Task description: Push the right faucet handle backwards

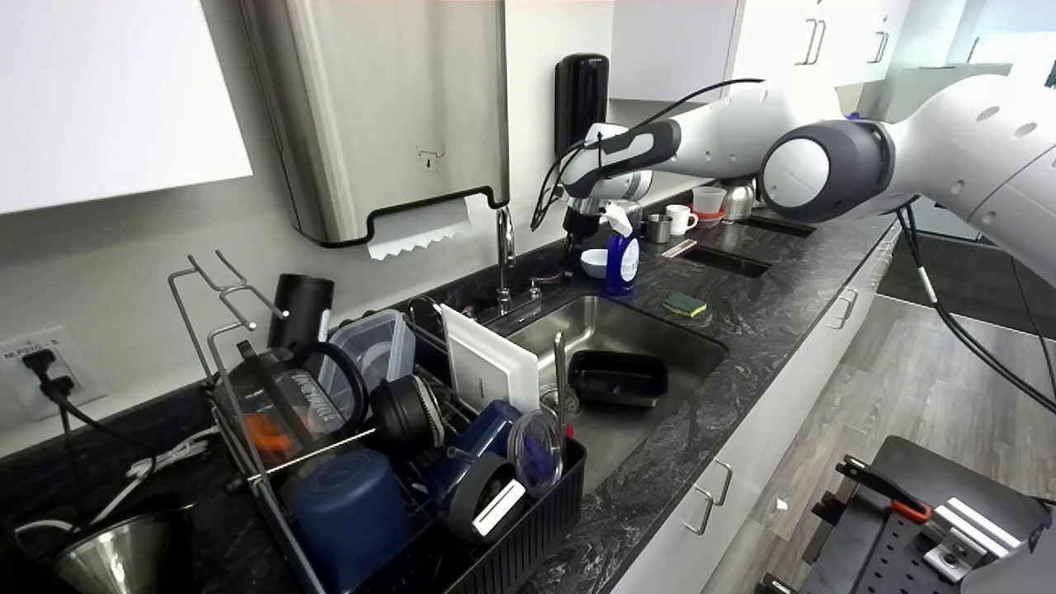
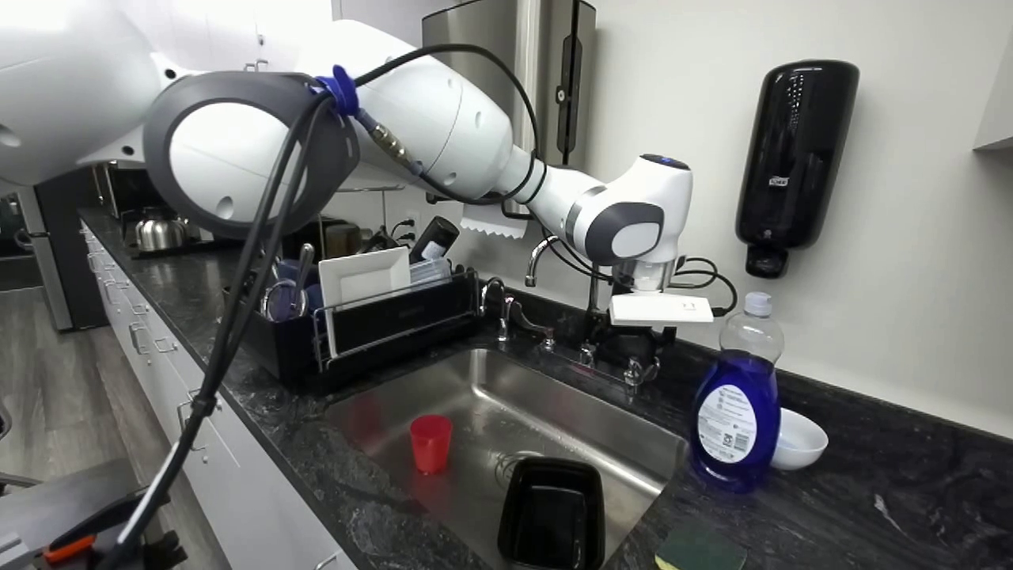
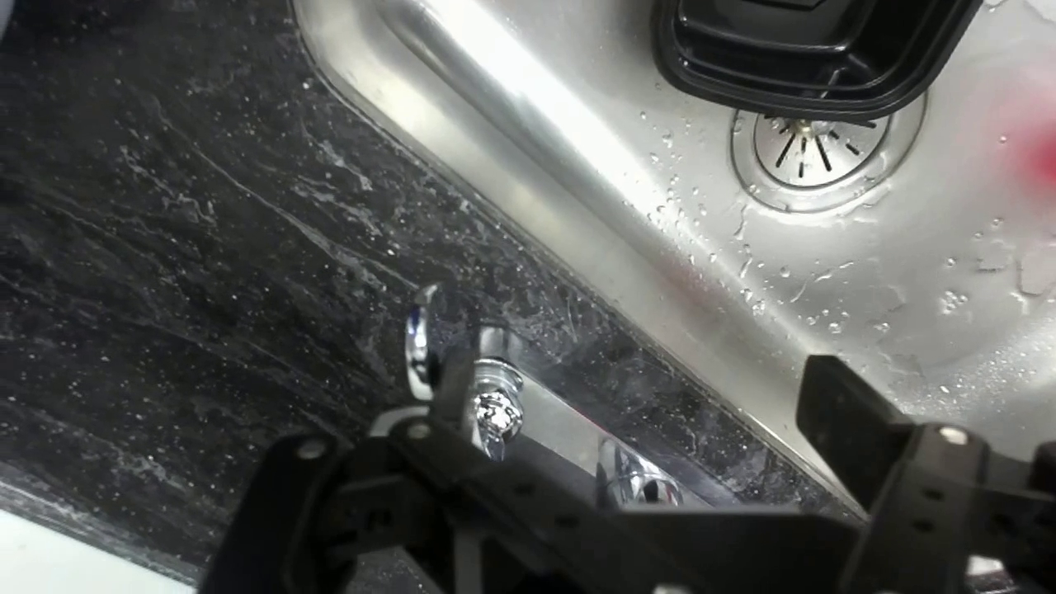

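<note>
A white robot arm (image 2: 431,103) reaches from the near side of a dark stone counter (image 2: 878,491) across to the far wall (image 2: 673,95). Its elbow (image 2: 229,154) is bent high, with black cables (image 2: 223,352) drooping from it; the forearm slopes down toward the faucet (image 3: 565,429), and the wrist (image 2: 666,207) is turned so that the gripper (image 3: 639,351) points down beside the tall, thin spout (image 1: 505,247). A flat white box (image 2: 661,309) is fixed just above the gripper.

The gripper's fingers (image 3: 850,429) are spread wide. In the wrist view, one finger covers part of the right handle (image 2: 634,372), a short silvery lever just right of the spout, behind the sink (image 2: 582,419); whether the two touch cannot be told. The opposite finger stands well apart, at the right of that view. In both exterior views the gripper hangs close by the right handle.

The steel sink holds a black tub (image 2: 552,511) toward the right and a red cup (image 2: 431,445) toward the left. To the right of the sink, a blue soap bottle (image 2: 736,419) stands upright with a white bowl (image 2: 799,440) just beyond it, and a sponge (image 1: 685,304) lies nearer. To the left stands a rack (image 2: 402,318) full of dishes.
</note>
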